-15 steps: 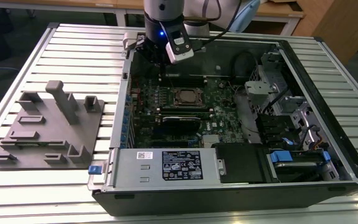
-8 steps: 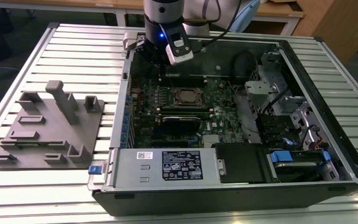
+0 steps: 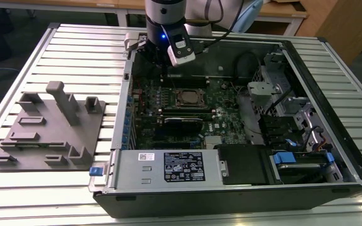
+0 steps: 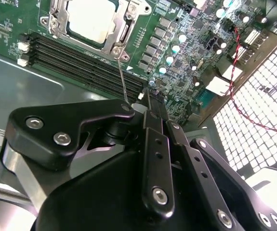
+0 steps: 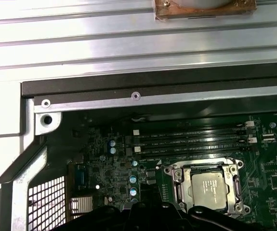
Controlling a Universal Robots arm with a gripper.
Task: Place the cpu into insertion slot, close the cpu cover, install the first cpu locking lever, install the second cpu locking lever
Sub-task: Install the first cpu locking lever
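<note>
Even room light falls from above in the exterior view: the slatted surface [image 3: 74,52] shows pale, while the motherboard [image 3: 168,108] under the end effector [image 3: 162,66] lies in shade. A blue lamp [image 3: 162,36] glows above the end effector. In the second wrist view the cpu [image 4: 92,19] ahead of it glares white, and the perforated wall [image 4: 254,139] beside it is backlit. In the first wrist view the motherboard is dim and the surface washed out.

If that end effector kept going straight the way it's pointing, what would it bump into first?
Most likely the green motherboard, by the end of the long black memory slots, just beside the cpu. A thin metal lever stands close to the end effector tip; depth is unclear.
</note>
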